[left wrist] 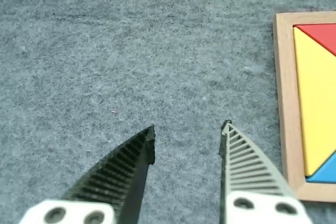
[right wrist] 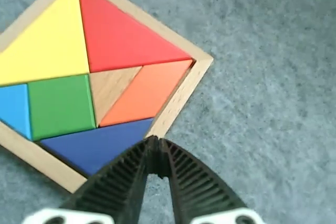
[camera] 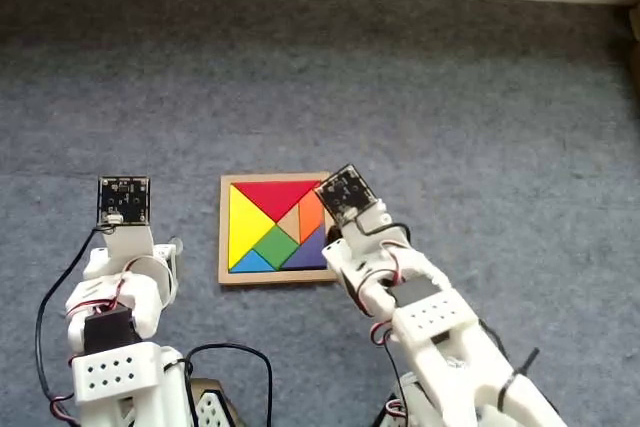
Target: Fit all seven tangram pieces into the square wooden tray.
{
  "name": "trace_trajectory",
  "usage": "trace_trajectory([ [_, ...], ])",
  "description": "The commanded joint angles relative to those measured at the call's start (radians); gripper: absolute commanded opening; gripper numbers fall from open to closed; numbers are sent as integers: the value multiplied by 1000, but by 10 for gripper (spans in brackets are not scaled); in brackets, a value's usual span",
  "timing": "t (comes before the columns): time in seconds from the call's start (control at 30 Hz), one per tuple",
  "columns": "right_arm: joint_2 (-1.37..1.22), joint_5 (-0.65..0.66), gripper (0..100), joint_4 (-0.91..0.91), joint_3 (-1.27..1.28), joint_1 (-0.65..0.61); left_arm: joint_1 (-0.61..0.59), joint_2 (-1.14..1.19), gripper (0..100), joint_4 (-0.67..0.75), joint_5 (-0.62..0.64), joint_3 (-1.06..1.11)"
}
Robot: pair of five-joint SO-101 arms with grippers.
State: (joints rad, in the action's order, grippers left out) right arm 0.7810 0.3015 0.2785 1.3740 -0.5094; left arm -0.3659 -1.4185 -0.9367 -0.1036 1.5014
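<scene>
The square wooden tray (camera: 224,232) lay flat on the grey carpet (camera: 450,97), between the two arms and just in front of them. All seven pieces sat inside it, filling the square. The large red triangle (camera: 272,195) ran along the far rim and the large yellow triangle (camera: 245,227) along the left rim. The small light-blue triangle (camera: 250,262) sat in the near-left corner, with the green square (camera: 274,245) beside it toward the middle. The small plain-wood triangle (camera: 291,222) was at the centre, the orange parallelogram (camera: 311,217) against the right rim, and the dark-blue triangle (camera: 308,250) in the near-right corner. The left gripper (left wrist: 186,129) was over bare carpet just left of the tray, its two fingers spread well apart with nothing between them. The right gripper (right wrist: 157,145) was at the tray's right rim beside the dark-blue triangle, its fingers pressed together at the tips and holding nothing. Whether those tips touched the rim could not be told.
</scene>
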Motion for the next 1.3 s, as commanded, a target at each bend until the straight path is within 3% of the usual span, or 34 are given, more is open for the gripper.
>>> trace_trajectory([
  [0.0,143,-11,4,-16,28,15,45,-13,204,11,-11,-15],
  [0.5,567,-12,4,-12,209,15,62,-19,204,11,-3,-42],
  [0.8,730,-12,4,-12,283,15,62,-421,207,-181,97,25],
  [0.9,814,-12,4,-12,323,15,65,-401,207,-184,97,30],
  [1.27,1056,-11,4,38,392,15,222,-397,207,-143,97,105],
])
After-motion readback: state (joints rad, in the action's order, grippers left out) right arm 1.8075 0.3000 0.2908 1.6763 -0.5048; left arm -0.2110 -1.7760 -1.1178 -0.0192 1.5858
